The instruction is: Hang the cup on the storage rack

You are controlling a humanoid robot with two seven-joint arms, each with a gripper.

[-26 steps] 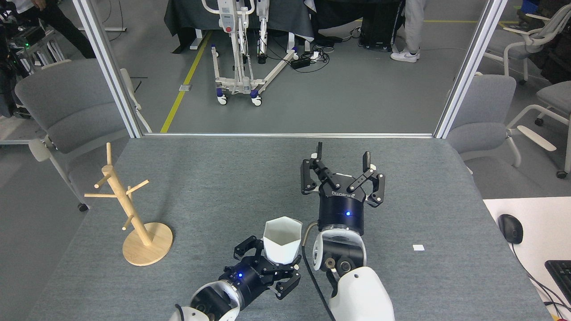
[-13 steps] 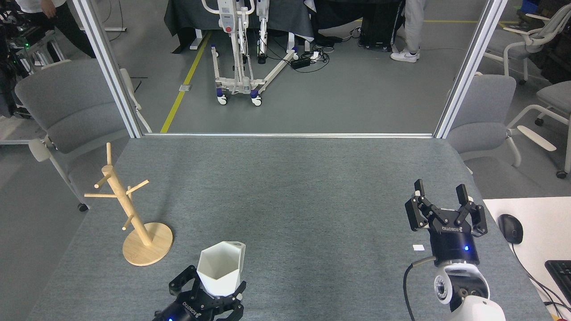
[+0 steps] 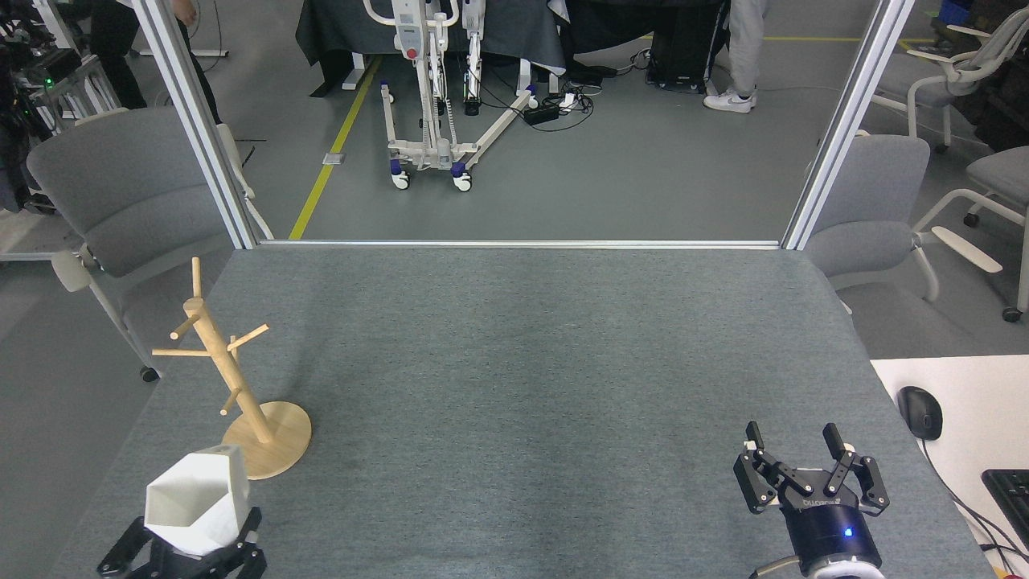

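The white faceted cup (image 3: 195,500) is at the lower left of the head view, rim up and tilted slightly, held in my left gripper (image 3: 193,537), whose black fingers are shut on its lower part. Just above and right of the cup stands the light wooden storage rack (image 3: 233,386), its slanted post and thin pegs rising from a round disc base near the table's left edge. The cup's upper right corner overlaps the base in the view. My right gripper (image 3: 794,445) is at the lower right, open, with nothing between its fingers.
The grey felt table (image 3: 514,362) ends at a metal frame at the back. Grey chairs (image 3: 120,201) flank it. A white desk with a mouse (image 3: 920,412) and keyboard sits at the right. A person's legs (image 3: 739,56) stand on the floor beyond.
My left gripper has carried the cup leftward, from centre bottom to beside the rack's base. My right gripper has pulled back down and right to the lower right corner, still open.
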